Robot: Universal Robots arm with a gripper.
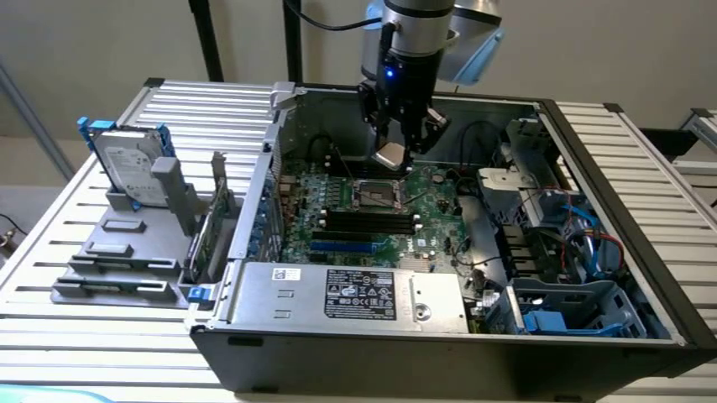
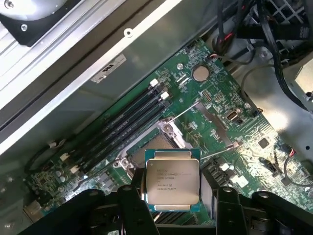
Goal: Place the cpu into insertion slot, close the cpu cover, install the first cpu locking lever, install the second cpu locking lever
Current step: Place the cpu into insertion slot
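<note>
The cpu (image 2: 172, 182) is gripped by its edges between the two black fingers (image 2: 138, 198), with its pale face turned to the wrist camera. In the exterior view it is held above the insertion slot (image 1: 379, 196), apart from it, in the upper middle of the frame, inside the open computer case (image 1: 448, 361).

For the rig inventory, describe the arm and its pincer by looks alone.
The arm is a silver-grey cylinder with a pale blue joint cap and a black cable beside it. The pincer is black, with a small blue light on its body and blocky fingers.
</note>
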